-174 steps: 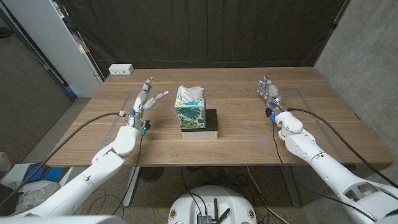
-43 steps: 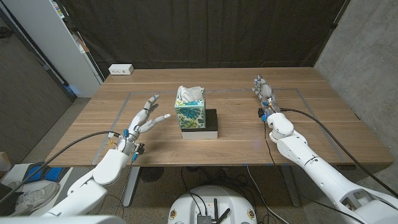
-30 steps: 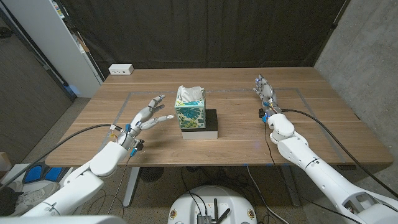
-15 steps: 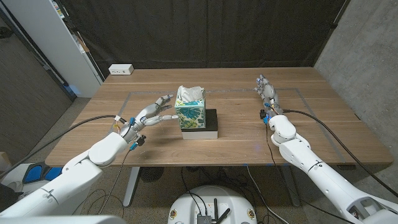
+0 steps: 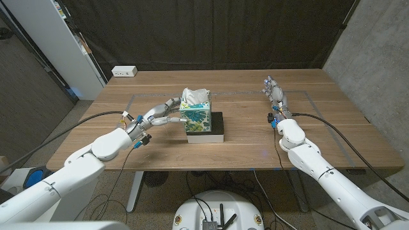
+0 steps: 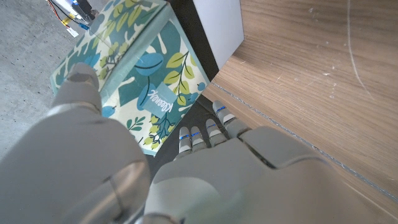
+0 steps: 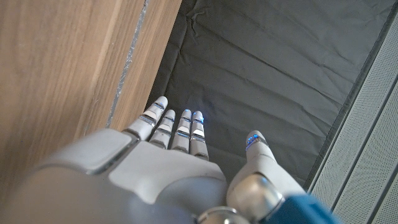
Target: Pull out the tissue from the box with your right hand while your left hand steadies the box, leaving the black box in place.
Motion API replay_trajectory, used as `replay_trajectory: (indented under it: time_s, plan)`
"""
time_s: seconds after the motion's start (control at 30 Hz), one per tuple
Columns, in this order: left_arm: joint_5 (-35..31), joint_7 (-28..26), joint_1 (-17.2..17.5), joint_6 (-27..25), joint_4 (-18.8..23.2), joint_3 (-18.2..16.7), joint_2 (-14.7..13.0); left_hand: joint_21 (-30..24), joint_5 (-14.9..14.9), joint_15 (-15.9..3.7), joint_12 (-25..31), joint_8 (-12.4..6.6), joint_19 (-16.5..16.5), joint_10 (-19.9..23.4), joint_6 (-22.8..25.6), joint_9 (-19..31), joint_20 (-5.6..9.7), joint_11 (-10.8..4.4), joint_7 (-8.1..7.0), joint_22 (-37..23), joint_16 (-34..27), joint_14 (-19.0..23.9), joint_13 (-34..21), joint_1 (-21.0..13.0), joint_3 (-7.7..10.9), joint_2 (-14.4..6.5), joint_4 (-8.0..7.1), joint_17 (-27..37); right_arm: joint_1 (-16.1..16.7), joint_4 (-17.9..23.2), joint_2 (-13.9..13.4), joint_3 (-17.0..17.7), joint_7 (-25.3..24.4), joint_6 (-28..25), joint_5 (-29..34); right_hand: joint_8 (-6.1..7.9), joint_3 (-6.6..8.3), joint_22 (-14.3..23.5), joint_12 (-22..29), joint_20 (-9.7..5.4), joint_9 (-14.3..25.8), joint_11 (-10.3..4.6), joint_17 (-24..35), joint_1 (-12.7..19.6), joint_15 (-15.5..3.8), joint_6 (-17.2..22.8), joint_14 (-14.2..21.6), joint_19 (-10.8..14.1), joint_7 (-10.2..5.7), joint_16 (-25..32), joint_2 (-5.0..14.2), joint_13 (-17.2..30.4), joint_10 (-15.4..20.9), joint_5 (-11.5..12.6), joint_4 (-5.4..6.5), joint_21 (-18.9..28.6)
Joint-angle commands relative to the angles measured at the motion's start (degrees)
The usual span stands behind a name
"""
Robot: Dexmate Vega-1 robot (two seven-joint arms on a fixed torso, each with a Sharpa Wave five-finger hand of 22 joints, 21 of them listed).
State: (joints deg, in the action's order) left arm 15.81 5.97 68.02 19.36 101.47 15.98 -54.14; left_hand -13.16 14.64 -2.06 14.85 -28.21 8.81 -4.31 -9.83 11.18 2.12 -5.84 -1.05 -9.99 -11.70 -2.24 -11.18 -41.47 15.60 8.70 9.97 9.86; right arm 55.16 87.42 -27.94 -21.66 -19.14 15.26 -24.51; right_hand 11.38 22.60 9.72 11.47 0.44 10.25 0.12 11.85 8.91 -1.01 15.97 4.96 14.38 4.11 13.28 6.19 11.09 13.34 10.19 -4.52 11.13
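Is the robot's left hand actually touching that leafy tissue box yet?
Cannot tell. In the head view the left hand has its fingertips right at the tissue box side, but neither that view nor the left wrist view shows contact or a gap plainly.

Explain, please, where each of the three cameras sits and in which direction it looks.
Head view: on the robot's head, looking down at the table, both arms showing.
Left wrist view: behind the left hand, facing the tissue box.
Right wrist view: behind the right hand, facing the table edge and dark curtain.
Head and left wrist views share the tissue box.
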Motion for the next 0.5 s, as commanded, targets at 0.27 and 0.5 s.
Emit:
replay_trajectory:
  time_s: [0.27,0.5]
  plan:
    - [1.61,7.64,-8.82,-1.34,-2.91,5.41,-0.44,1.04,0.01,-0.55,-0.05,-1.46,-0.30,2.30,-0.33,0.16,-0.83,-1.31,-2.90,-0.12,0.38,1.85,-0.15,-4.13,0.63,-0.15,0.12,0.11,3.09,3.84,-1.02,1.00,-4.29,-1.43,3.25,-0.32,-0.04,0.21,-0.13,0.93,0.18,0.19,0.11,-0.47,0.44,0.16,1.24,0.05,0.14,0.06,0.26,0.05,0.43,-0.10,-0.37,0.13]
    - [1.74,6.38,-8.87,-0.51,-3.27,5.68,0.20,1.14,-2.15,-2.75,2.54,-7.17,1.84,14.14,8.01,1.90,-3.45,-2.55,-3.65,-0.31,-0.10,7.27,-0.89,-10.65,1.82,-1.34,-0.05,0.16,3.66,4.57,-0.95,1.40,-5.19,-1.67,3.73,-0.33,-0.09,0.20,-0.16,0.98,0.18,-0.05,0.12,-0.56,0.47,0.15,1.37,0.08,0.20,0.08,0.27,0.05,0.41,-0.10,-0.43,0.13]
